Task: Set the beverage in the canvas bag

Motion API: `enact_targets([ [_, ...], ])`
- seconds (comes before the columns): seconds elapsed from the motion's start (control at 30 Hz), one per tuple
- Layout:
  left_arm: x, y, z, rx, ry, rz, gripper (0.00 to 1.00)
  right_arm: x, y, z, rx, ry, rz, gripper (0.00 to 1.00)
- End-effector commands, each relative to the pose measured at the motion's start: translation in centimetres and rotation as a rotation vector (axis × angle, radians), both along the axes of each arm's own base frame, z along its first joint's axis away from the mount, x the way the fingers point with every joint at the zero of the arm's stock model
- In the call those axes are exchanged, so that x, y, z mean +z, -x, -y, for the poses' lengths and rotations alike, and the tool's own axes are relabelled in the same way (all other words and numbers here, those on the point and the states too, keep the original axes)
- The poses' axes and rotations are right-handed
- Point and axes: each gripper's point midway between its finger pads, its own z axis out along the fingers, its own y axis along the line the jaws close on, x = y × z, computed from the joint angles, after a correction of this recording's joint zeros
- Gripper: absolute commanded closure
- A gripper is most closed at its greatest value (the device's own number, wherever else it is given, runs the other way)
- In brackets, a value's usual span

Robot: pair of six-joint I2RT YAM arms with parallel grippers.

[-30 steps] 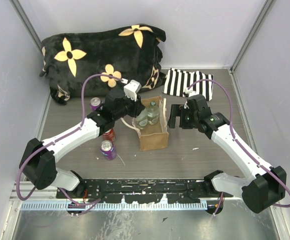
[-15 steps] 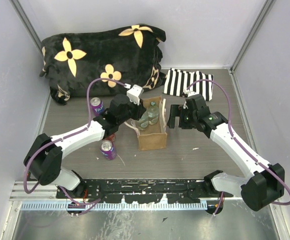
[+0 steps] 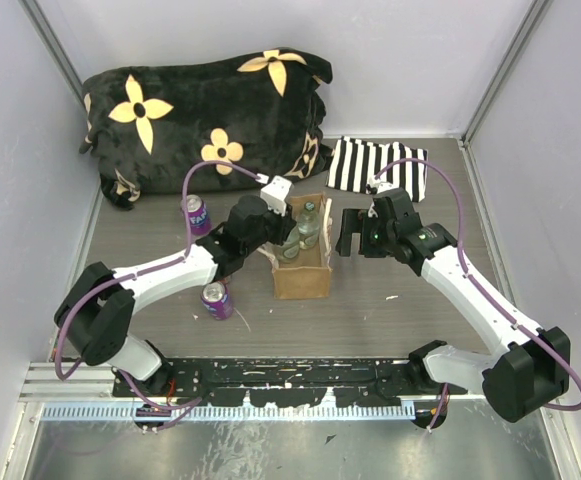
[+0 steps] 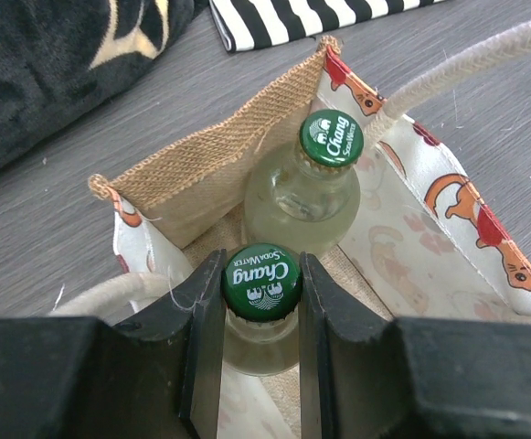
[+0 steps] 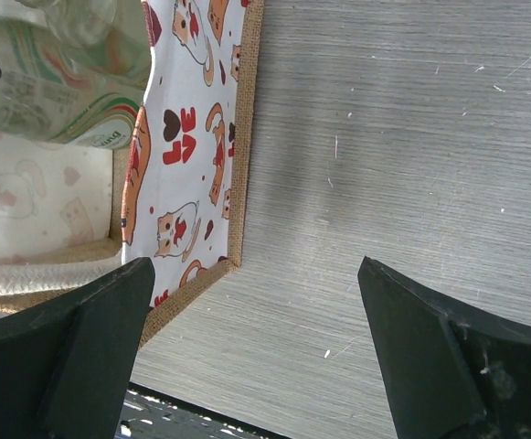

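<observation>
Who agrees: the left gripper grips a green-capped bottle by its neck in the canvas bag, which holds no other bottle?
Not quite: the canvas bag also holds a second bottle, green-capped too, beside the held bottle in the left gripper. The left wrist view shows it.

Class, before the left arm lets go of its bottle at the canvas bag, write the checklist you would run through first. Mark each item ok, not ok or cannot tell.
1. Grip: left end effector closed on the held bottle just below its cap: ok.
2. Position: held bottle within the canvas bag walls: ok.
3. Support: its base resting on the bag floor: cannot tell, hidden.
4. Clearance from the second bottle in the bag: cannot tell; they stand very close.
5. Other arm: right end effector open and outside the bag: ok.
</observation>
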Motion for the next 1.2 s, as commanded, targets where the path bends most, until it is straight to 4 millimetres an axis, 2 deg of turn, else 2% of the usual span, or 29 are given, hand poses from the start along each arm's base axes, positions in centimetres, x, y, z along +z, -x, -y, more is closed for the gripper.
enact_targets([
  [0.0, 3.6, -1.0, 1.4, 0.013, 0.095, 0.122, 1.0, 1.4, -0.9, 0.1, -0.008, -0.011, 0.06, 0.0],
  [0.23, 2.4, -0.8, 1.7, 0.004, 0.08, 0.103, 1.0, 1.4, -0.8, 0.4, -0.012, -0.008, 0.062, 0.0],
  [0.47, 1.0, 0.1, 1.3, -0.011, 0.046, 0.081, 0.99, 1.4, -0.8, 0.6, -0.015, -0.01, 0.061, 0.0],
  [0.5, 0.9, 0.1, 1.2, -0.013, 0.042, 0.079, 0.91, 1.3, -0.8, 0.6, -0.015, -0.01, 0.059, 0.0],
  [0.63, 1.1, 0.6, 1.4, -0.04, 0.038, 0.068, 0.47, 1.1, -0.7, 0.6, -0.015, -0.01, 0.055, 0.0],
  [0.7, 1.3, 0.9, 1.5, -0.056, 0.041, 0.064, 0.34, 1.2, -0.7, 0.6, -0.014, -0.012, 0.055, 0.0],
  [0.9, 2.1, 1.8, 1.9, -0.11, 0.047, 0.055, 0.2, 1.3, -0.7, 0.5, -0.013, -0.017, 0.057, 0.0],
  [1.17, 4.9, 1.4, 2.0, -0.107, 0.077, 0.098, 0.18, 1.6, -0.9, 0.3, -0.013, -0.024, 0.058, 0.0],
])
